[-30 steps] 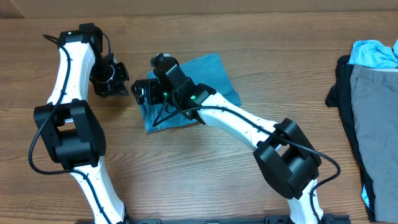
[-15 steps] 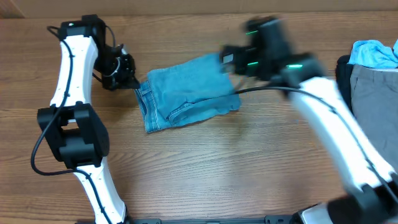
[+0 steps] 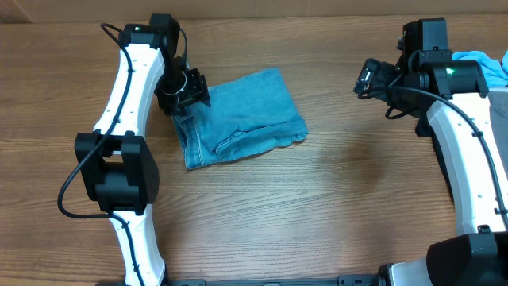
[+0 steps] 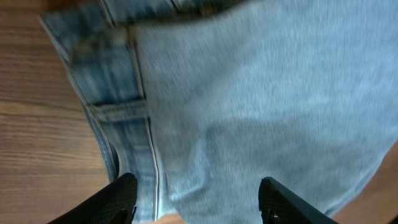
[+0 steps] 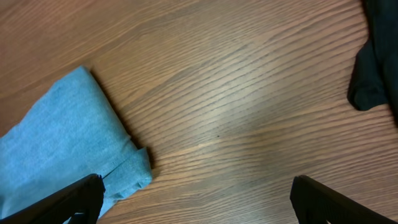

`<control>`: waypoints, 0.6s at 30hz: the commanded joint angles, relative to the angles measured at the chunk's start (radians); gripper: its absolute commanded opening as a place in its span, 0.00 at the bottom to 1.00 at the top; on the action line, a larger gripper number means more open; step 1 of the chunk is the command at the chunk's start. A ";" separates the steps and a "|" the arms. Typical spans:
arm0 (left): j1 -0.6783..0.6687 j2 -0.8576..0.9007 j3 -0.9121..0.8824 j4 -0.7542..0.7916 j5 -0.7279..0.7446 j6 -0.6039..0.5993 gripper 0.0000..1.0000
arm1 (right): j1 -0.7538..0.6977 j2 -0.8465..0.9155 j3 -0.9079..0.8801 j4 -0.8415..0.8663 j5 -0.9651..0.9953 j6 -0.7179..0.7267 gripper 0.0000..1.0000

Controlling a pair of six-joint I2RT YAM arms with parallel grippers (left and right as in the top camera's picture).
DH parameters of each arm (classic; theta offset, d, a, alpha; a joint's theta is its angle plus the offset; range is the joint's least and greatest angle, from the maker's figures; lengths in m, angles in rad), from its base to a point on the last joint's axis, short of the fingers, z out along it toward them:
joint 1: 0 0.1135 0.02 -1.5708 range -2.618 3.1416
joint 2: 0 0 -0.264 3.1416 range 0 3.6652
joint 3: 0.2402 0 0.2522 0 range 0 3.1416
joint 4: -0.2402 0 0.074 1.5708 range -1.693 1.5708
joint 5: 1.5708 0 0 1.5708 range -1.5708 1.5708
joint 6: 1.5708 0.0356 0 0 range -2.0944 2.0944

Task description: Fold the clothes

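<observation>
Overhead, the folded faded light-blue denim jeans (image 3: 242,117) lie on the wooden desk (image 3: 317,214), their upper left corner right at the left jaws. The rest of the denim spreads away from those jaws toward the middle of the desk. A second ago the left jaws hung over bare wood, apart from the jeans. Half a second ago they were at the corner of the denim, and they have since shifted a little further along that edge. From the left wrist view, the two black fingers (image 4: 118,198) stand apart, released. The denim (image 4: 249,106) fills the space ahead of and below them, and a stitched seam runs just beside the left finger. Nothing is pinched between them.

The white right arm (image 3: 464,151) has changed most. A second ago it reached across the jeans and covered much of them, its jaws at the left edge of the cloth. Half a second ago it was a blur swinging away. It is now pulled back, so the whole folded bundle shows, and the jeans sit well apart from the right jaws. The bundle lies where it lay half a second ago. The right wrist view shows these jaws spread wide with only bare wood between them. A corner of the jeans (image 5: 68,143) sits near one finger, and a black garment (image 5: 373,74) lies beyond the other. A crumpled sky-blue garment (image 3: 479,63) shows just behind the right jaws.
</observation>
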 commanded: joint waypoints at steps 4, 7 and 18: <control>0.001 0.000 -0.063 0.085 -0.039 -0.069 0.63 | -0.002 -0.002 -0.013 0.004 0.016 -0.021 1.00; -0.006 0.000 -0.114 0.138 -0.040 -0.069 0.60 | -0.002 -0.002 -0.013 0.004 0.016 -0.021 1.00; -0.013 0.000 -0.145 0.201 -0.048 -0.051 0.41 | -0.002 -0.002 -0.013 0.008 0.016 -0.020 1.00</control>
